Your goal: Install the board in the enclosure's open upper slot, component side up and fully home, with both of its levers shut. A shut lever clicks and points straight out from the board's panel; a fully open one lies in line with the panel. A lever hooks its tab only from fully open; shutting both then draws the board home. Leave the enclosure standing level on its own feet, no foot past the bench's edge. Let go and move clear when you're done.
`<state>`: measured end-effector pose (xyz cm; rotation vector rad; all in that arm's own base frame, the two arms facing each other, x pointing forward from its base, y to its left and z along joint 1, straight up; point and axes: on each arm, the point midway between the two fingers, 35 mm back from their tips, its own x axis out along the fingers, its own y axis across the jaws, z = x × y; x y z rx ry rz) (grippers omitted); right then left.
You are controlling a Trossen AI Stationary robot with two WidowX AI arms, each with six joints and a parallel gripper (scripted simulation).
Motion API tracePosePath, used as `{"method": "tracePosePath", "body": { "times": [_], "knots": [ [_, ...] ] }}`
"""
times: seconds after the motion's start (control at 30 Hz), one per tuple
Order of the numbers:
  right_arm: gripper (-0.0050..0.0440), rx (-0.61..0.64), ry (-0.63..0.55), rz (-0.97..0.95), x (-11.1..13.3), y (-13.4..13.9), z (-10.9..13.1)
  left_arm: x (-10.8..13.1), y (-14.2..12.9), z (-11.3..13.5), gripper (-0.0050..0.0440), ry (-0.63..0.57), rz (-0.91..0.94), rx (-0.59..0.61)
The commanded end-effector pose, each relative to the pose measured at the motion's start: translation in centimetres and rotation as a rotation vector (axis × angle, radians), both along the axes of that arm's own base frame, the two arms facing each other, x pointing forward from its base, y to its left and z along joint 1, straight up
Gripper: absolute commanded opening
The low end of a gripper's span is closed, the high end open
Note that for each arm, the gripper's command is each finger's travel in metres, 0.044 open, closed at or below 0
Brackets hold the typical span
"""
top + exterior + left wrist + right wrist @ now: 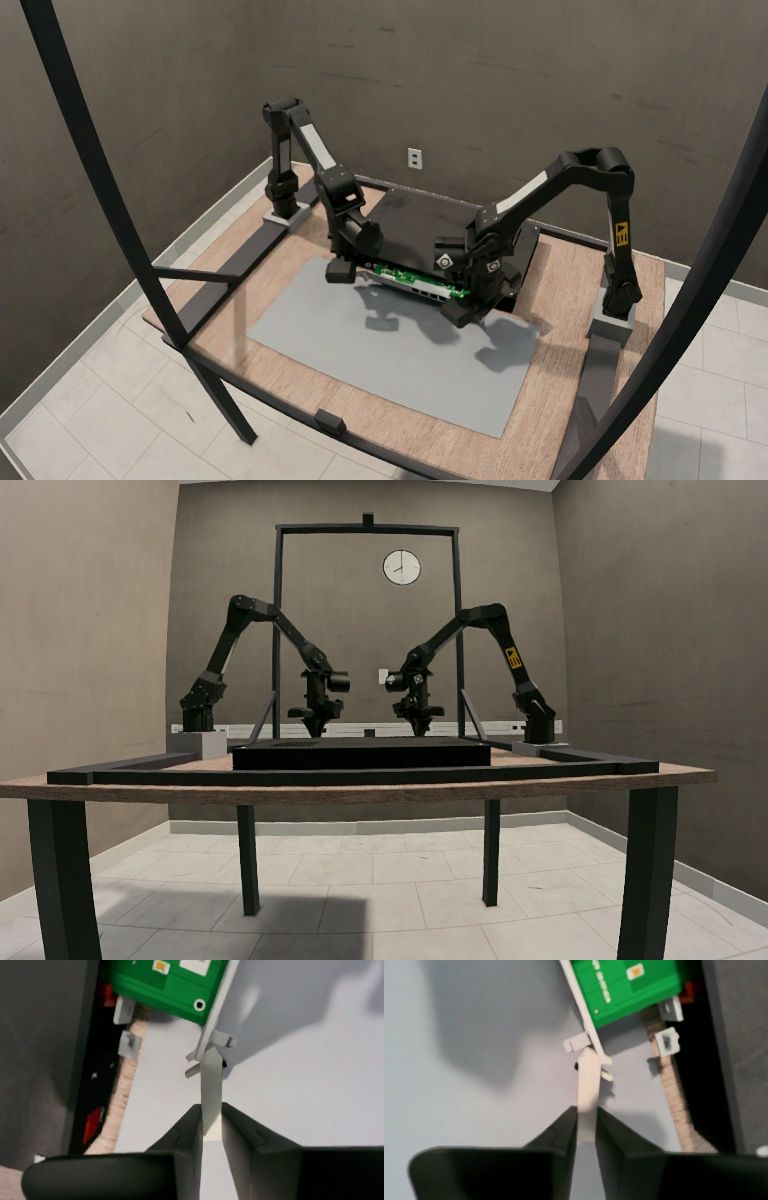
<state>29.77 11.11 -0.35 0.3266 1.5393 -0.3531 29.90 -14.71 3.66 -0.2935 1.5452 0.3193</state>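
Note:
The green board (416,280) (165,980) (624,985) lies component side up at the front opening of the black enclosure (413,220) (362,754) (40,1035) (734,1035), with only a narrow front strip sticking out over the grey mat (368,350). My left gripper (363,271) (420,729) (209,1110) is shut on the board's lever (211,1090) at one end. My right gripper (472,298) (314,729) (585,1113) is shut on the lever (588,1090) at the other end. Both levers lie roughly in line with the panel. Grey tabs (128,1042) (666,1042) sit at the enclosure's mouth. The enclosure hides the board in the exterior view.
The enclosure stands at the back of the wooden bench (566,396). Black rails (226,271) (594,373) run along both sides by the arm bases. A black overhead frame (101,169) crosses the front.

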Motion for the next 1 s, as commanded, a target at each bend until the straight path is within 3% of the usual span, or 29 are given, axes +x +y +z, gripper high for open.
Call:
{"method": "tracePosePath", "body": {
  "times": [0.0, 0.47, 0.97],
  "knots": [
    [0.0008, 0.016, -0.016, 0.102, -0.1, -0.1, 0.9, -0.3, 0.2, 1.0, 0.0009, -0.017, -0.098, -0.016],
    [0.0008, 0.012, -0.008, 0.382, -0.4, -1.1, 0.8, -0.4, 1.1, 0.9, 0.0009, -0.012, -0.352, -0.011],
    [0.0008, 0.011, -0.004, 0.384, -0.4, -1.0, 0.7, -0.5, 1.0, 0.9, 0.0009, -0.01, -0.353, -0.011]
  ]
}}
